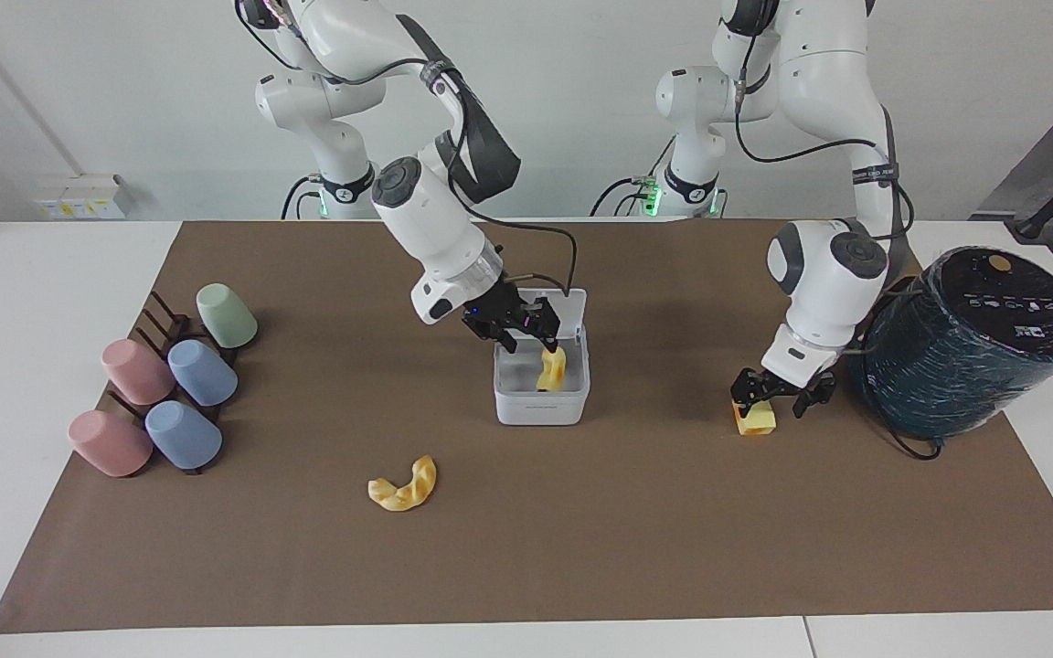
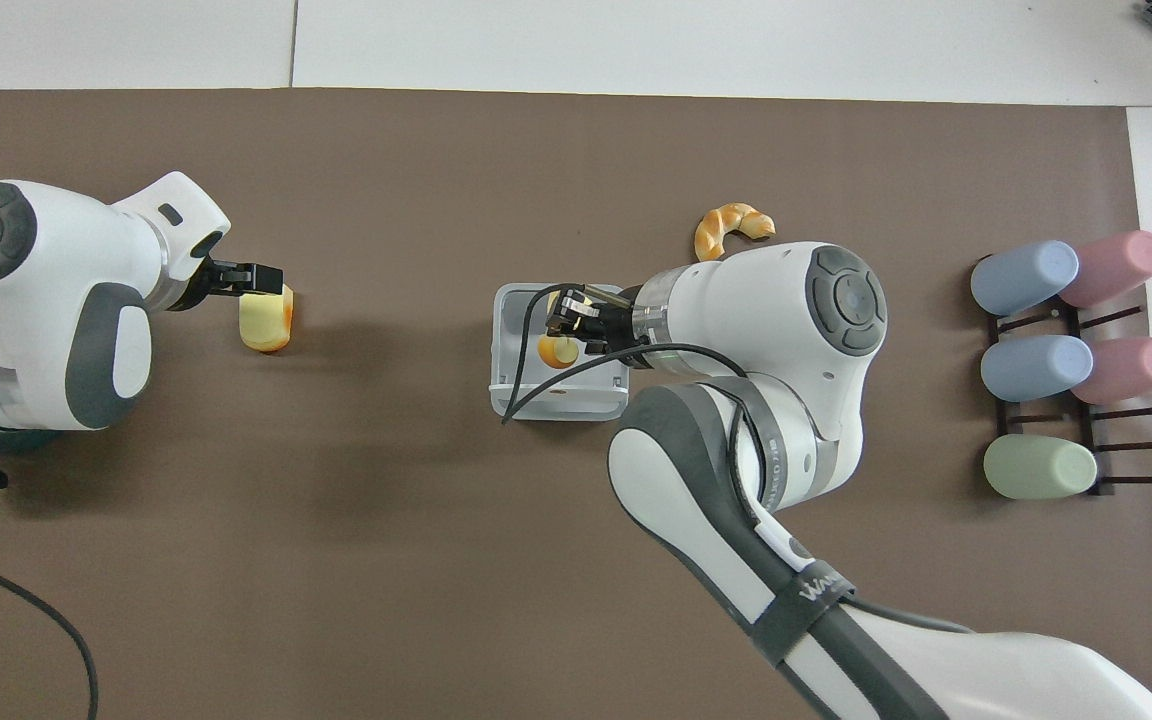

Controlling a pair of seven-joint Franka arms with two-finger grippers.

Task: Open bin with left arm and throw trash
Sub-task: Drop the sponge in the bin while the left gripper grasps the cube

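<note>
The white bin (image 1: pixel 540 407) stands mid-table with its lid (image 1: pixel 572 302) up; it also shows in the overhead view (image 2: pixel 556 405). My right gripper (image 1: pixel 525 336) is open just over the bin. A curved yellow piece (image 1: pixel 551 367) lies inside it, below the fingers, and shows from above (image 2: pixel 558 351). My left gripper (image 1: pixel 773 395) is open and low over the pale yellow block (image 1: pixel 757 420), toward the left arm's end; I cannot tell whether it touches. From above, this gripper (image 2: pixel 256 280) is at that block (image 2: pixel 264 322). The golden croissant (image 1: pixel 403 484) lies farther from the robots than the bin.
A big dark teal wrapped cylinder (image 1: pixel 970 343) lies beside the left arm's wrist. A dark rack with several pastel cups (image 1: pixel 165 384) stands at the right arm's end. The brown mat (image 1: pixel 581 548) covers the table.
</note>
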